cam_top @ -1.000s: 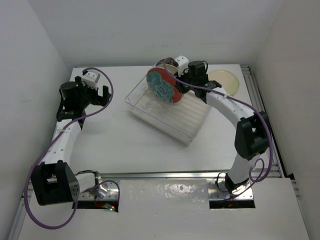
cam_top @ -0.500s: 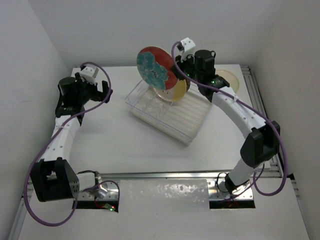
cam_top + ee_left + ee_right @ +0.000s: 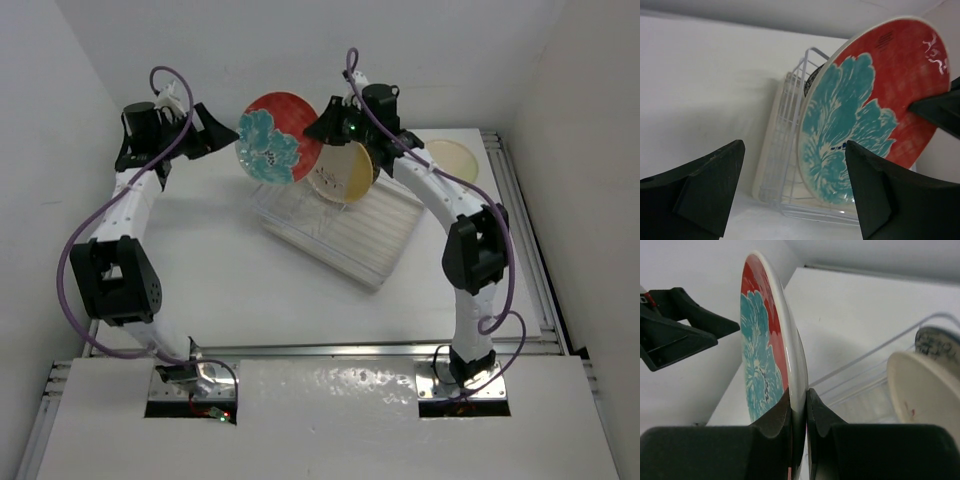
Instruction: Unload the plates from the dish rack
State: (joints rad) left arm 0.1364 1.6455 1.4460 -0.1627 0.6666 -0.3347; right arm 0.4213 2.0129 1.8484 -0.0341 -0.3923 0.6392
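One red plate (image 3: 278, 138) higher, leftward, pinched by right hand (image 3: 798, 410) (left hand (image 3: 795, 145) spread); two plates (image 3: 920, 390) (image 3: 937, 345) racked.

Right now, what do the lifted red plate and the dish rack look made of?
The red plate: probably glazed ceramic; glossy highlight along its thick white rim. The dish rack: clear plastic tray, see-through walls, ribbed whitish base; thin wire dividers look like white-coated metal, unconfirmed.

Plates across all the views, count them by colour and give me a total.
Red plate with teal flower: 1
Cream plate in the dish rack: 1
Dark-patterned plate behind it: 1
Pale yellow plate on the table: 1
Total: 4
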